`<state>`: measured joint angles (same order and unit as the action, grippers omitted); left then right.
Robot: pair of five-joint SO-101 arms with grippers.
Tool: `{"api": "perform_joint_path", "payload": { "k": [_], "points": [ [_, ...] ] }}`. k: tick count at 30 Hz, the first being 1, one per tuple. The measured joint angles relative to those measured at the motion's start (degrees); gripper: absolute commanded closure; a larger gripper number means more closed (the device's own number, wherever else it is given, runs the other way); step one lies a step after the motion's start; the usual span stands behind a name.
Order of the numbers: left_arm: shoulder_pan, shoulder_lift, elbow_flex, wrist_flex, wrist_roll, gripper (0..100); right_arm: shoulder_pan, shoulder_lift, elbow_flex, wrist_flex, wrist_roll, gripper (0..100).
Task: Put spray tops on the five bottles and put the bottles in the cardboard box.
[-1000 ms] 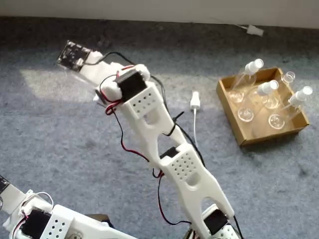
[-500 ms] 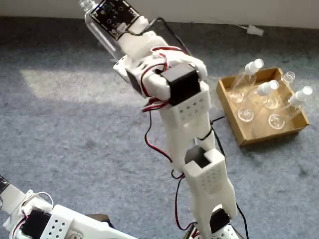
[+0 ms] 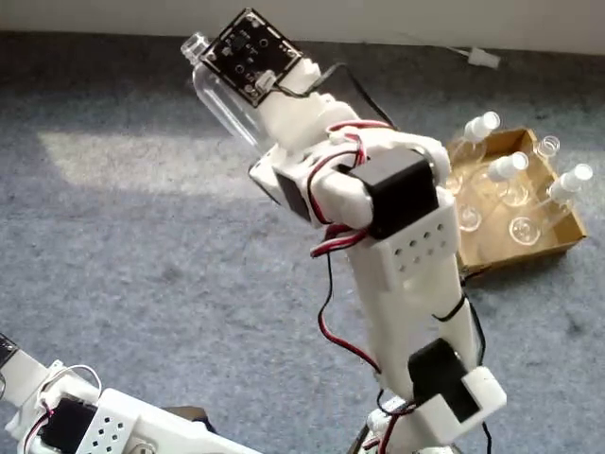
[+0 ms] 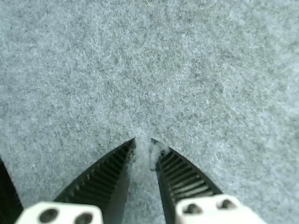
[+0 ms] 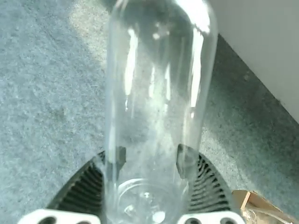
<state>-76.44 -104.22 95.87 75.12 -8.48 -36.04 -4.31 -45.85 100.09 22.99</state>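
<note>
The right arm's white links [image 3: 397,255] rise across the scene's middle, covering the left edge of the brown cardboard box [image 3: 520,253], where four clear bottles [image 3: 515,194] stand (three with white spray tops). Since a second ago this arm has swung right and lifted; the right claw [image 5: 149,161] grips a clear uncapped plastic bottle [image 5: 159,93] by its base, held high at the far side. The left claw [image 4: 143,144] is all but closed, empty, over grey carpet [image 3: 142,246]; a pale wall [image 3: 378,17] runs behind.
</note>
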Motion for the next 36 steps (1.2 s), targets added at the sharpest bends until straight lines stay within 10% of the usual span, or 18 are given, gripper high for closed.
{"api": "perform_joint_path", "payload": {
  "k": [18, 36],
  "points": [
    [0.0, 0.0, 0.0, 0.0, 0.0, 100, 3.3, -23.6, 37.5, -0.3, -0.1, 96.1],
    [0.0, 0.0, 0.0, 0.0, 0.0, 100, 14.1, -31.6, 92.9, -36.0, -0.2, 96.1]
  ]
}}
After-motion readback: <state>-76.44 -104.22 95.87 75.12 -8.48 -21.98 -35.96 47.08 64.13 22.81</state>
